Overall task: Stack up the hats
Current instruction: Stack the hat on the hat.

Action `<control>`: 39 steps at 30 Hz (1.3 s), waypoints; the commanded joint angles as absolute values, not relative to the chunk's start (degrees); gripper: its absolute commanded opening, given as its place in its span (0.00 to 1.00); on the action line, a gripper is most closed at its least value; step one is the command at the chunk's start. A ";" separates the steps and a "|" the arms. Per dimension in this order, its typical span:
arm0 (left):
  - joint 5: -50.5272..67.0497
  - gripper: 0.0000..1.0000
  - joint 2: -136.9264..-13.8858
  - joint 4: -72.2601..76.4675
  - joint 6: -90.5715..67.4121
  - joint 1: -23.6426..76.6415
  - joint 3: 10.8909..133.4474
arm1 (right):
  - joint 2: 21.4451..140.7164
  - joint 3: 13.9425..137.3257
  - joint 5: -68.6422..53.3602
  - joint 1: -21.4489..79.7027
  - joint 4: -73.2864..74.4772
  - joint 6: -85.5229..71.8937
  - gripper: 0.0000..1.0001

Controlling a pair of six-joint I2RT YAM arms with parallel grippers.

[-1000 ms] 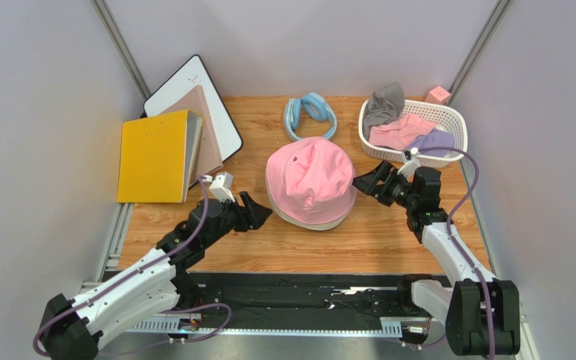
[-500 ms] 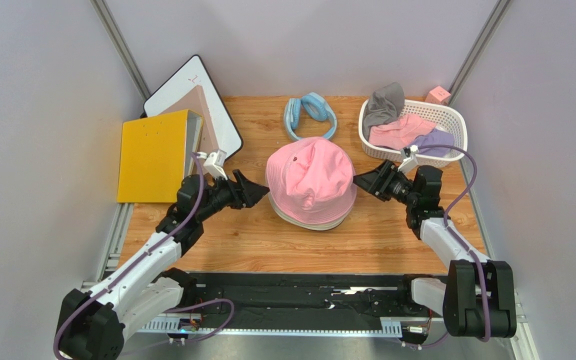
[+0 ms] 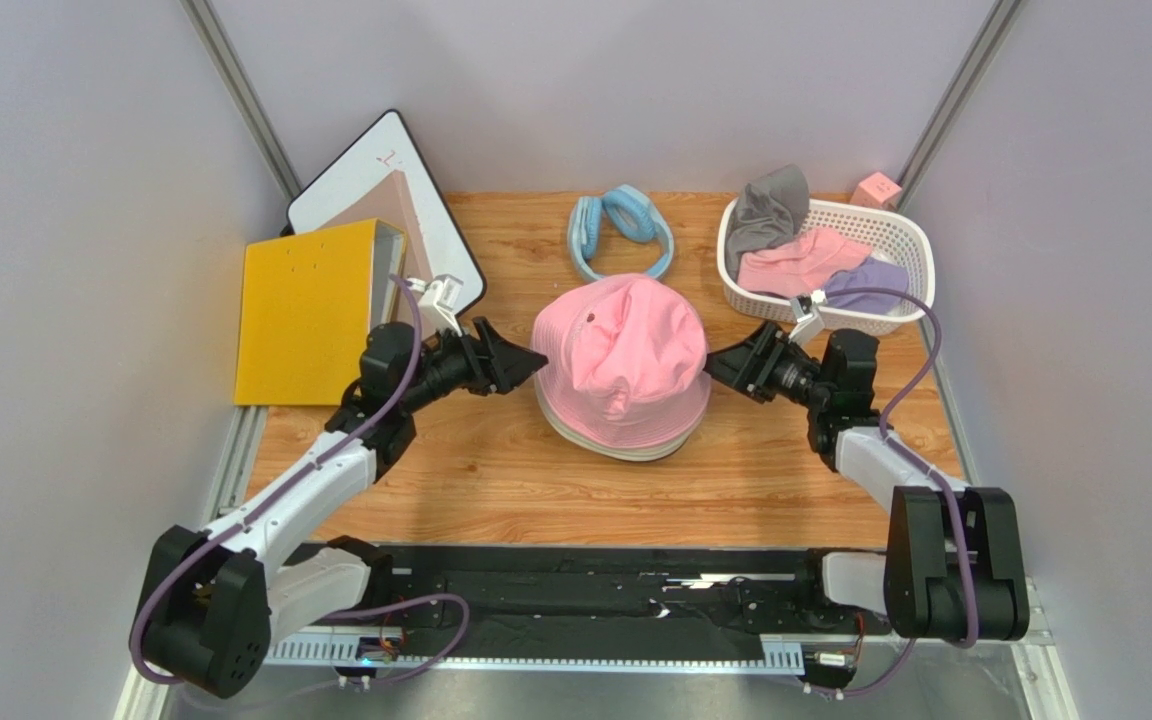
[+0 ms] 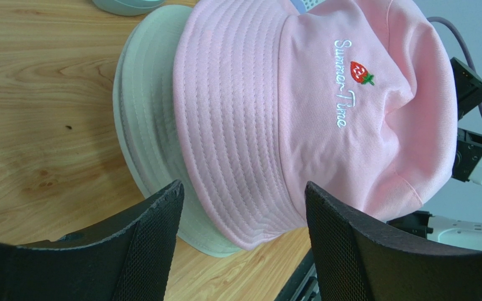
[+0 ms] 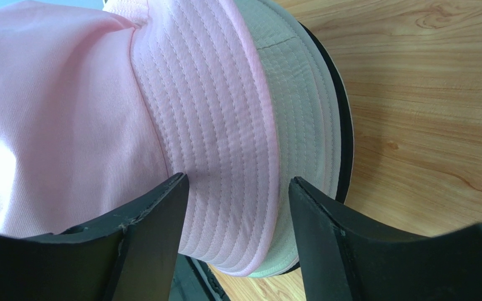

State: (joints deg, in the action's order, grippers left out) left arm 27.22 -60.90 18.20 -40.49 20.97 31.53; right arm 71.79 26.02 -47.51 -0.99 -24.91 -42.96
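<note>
My left gripper [image 3: 531,360] has swung in, jaws spread at the left brim of the pink hat [image 3: 620,348]. My right gripper [image 3: 716,365] has narrowed its jaws, yet they stand apart astride the right brim. A basket [image 3: 755,300] sits behind my right gripper and a yellow folder [image 3: 304,308] behind my left. The pink hat tops a pale hat [image 4: 143,125] and a black hat [image 5: 347,147] between my grippers.

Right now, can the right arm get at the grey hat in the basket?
Probably yes. The grey hat hangs over the basket rim just beyond the right claw, with nothing on top of it. The claw faces the hat stack now, so the arm must turn away first.
</note>
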 commanded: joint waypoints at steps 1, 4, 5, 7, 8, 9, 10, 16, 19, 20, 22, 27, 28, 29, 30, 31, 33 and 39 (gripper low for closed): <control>28.04 0.76 -62.14 21.09 -38.32 20.65 33.75 | 72.16 25.14 -49.48 -1.23 -29.44 -43.24 0.63; 28.30 0.76 -63.19 22.67 -37.88 20.65 33.75 | 71.55 25.31 -49.48 -1.23 -29.27 -43.33 0.57; 28.39 0.76 -63.45 23.11 -37.79 20.65 33.66 | 71.37 25.40 -49.40 -1.32 -28.57 -43.16 0.52; 28.48 0.76 -63.81 24.87 -37.71 20.65 33.57 | 71.11 26.10 -48.52 -1.32 -26.21 -42.37 0.49; 28.56 0.76 -64.24 25.22 -37.71 20.65 33.57 | 71.10 26.28 -48.17 -1.23 -25.32 -42.02 0.44; 28.48 0.76 -64.51 25.83 -37.71 20.65 33.66 | 71.19 26.71 -47.90 -1.32 -24.62 -41.75 0.41; 28.74 0.76 -64.77 26.01 -37.62 20.65 33.92 | 71.28 26.81 -47.81 -1.23 -24.09 -41.57 0.37; 28.21 0.75 -66.96 27.33 -37.88 20.65 34.19 | 71.72 26.81 -47.55 -1.23 -24.26 -41.83 0.20; 28.12 0.74 -68.46 27.33 -37.53 20.65 34.63 | 71.46 26.81 -47.55 -1.32 -24.43 -41.92 0.07; 28.39 0.74 -68.90 28.38 -37.79 20.65 34.72 | 71.37 26.89 -47.55 -1.23 -24.35 -42.01 0.02; 29.35 0.73 -70.30 29.53 -38.76 20.65 35.15 | 71.11 27.07 -47.46 -1.23 -24.00 -41.84 0.00; 30.06 0.71 -72.51 31.99 -38.58 20.65 35.95 | 70.40 27.42 -47.11 -1.32 -23.03 -41.40 0.00; 30.58 0.71 -72.94 32.51 -38.58 20.65 35.95 | 70.05 27.51 -47.02 -1.32 -22.42 -41.22 0.00; 30.76 0.71 -73.04 33.48 -38.58 20.65 35.95 | 69.96 27.68 -46.93 -1.23 -22.15 -41.13 0.00; 30.85 0.70 -73.21 33.83 -38.76 20.65 35.86 | 69.87 27.69 -46.67 -1.23 -21.97 -40.96 0.00; 30.85 0.69 -73.56 34.10 -38.76 20.65 35.69 | 69.61 27.86 -46.67 -1.23 -21.62 -41.04 0.00; 31.11 0.67 -74.00 35.15 -39.11 20.65 35.33 | 69.43 28.04 -46.58 -1.23 -21.36 -40.87 0.00; 31.29 0.42 -74.27 38.41 -41.04 20.65 33.84 | 69.17 28.56 -46.41 -1.23 -20.39 -40.61 0.00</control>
State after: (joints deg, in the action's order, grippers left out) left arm 29.63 -74.28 32.10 -40.29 20.80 33.47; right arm 70.91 25.98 -46.22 -1.28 -19.64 -41.54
